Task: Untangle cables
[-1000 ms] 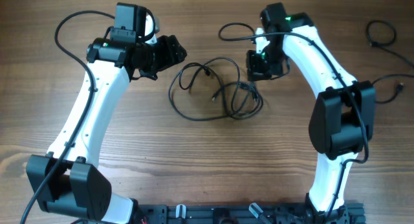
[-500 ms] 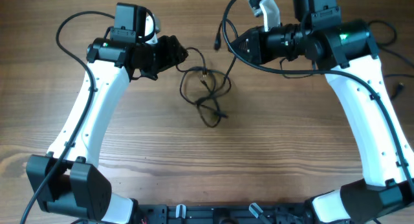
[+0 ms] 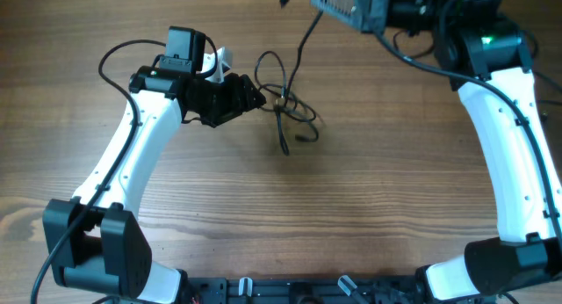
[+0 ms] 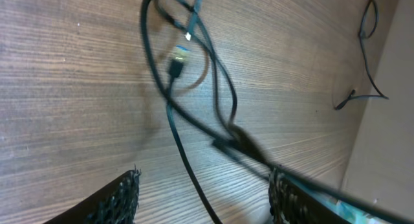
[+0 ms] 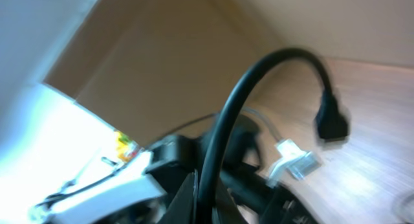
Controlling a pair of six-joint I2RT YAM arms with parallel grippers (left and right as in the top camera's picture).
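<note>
Right gripper clamps one thin black cable, well apart from the left gripper.
Knotted black loops hang above the wooden table just beside the left gripper, its jaws wide and empty; one strand is out, the rest looks tangled.

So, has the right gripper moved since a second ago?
Yes. The right gripper has moved away from the base rail, to the top of the overhead view, pulling one cable with it.
</note>
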